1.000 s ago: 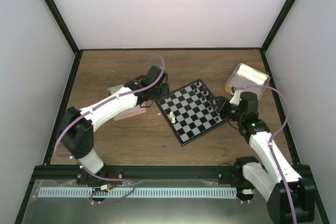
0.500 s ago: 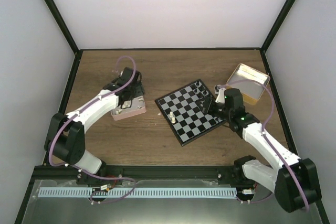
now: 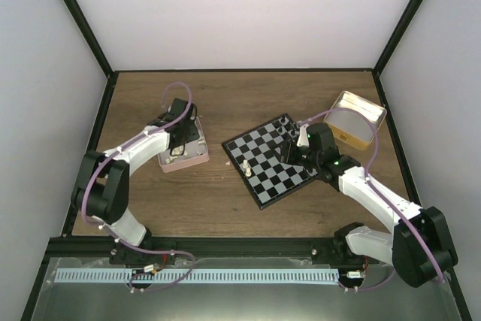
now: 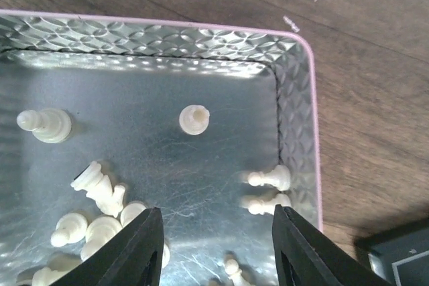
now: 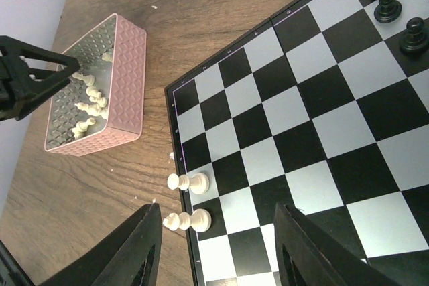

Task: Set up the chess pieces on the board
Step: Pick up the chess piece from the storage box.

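The board (image 3: pixel 272 165) lies tilted at mid-table. Two cream-white chess pieces (image 5: pixel 190 182) stand on its left edge squares, and three black ones (image 5: pixel 385 6) stand along its far right corner. My right gripper (image 5: pixel 216 222) hovers open above the board near the white pair, holding nothing; from above, the right gripper (image 3: pixel 295 152) is over the board's right side. My left gripper (image 4: pixel 216 222) hangs open above the pink-sided tin (image 4: pixel 298 105), over several loose white chessmen (image 4: pixel 100 189). A pawn (image 4: pixel 268 179) lies beside its right finger, ungripped. The left gripper (image 3: pixel 179 148) is above that tin.
A yellow metal tin (image 3: pixel 355 118) sits at the back right, just beyond the board. The pink tin (image 3: pixel 184 157) stands left of the board on the wooden table. Black frame posts and white walls enclose the table.
My left arm has swung away from the board's left corner to above the pink tin. My right arm has shifted slightly left over the board.
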`<control>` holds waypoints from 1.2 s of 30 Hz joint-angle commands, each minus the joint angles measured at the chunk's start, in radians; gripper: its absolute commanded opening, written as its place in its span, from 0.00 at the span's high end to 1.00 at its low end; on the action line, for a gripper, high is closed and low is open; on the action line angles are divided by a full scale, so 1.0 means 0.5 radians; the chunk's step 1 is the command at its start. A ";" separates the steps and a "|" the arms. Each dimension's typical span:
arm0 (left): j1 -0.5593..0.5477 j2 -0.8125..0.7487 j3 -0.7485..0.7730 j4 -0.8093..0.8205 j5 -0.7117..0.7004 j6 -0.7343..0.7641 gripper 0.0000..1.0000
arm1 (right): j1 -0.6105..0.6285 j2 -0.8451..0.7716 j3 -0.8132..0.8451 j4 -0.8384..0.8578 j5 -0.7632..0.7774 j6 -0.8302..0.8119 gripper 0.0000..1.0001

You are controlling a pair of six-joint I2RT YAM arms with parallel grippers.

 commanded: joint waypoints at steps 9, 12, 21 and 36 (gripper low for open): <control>0.107 0.396 0.249 0.054 -0.041 0.195 0.60 | 0.018 0.002 0.058 -0.036 0.031 -0.081 0.53; 0.122 0.501 0.310 0.071 -0.061 0.230 0.64 | 0.017 -0.016 0.053 -0.049 0.030 -0.085 0.53; 0.145 0.675 0.429 0.053 -0.097 0.261 0.85 | 0.018 -0.063 0.022 -0.081 0.062 -0.106 0.53; -0.138 0.192 0.307 -0.053 0.004 0.299 0.92 | 0.018 -0.060 -0.021 -0.039 0.075 -0.069 0.52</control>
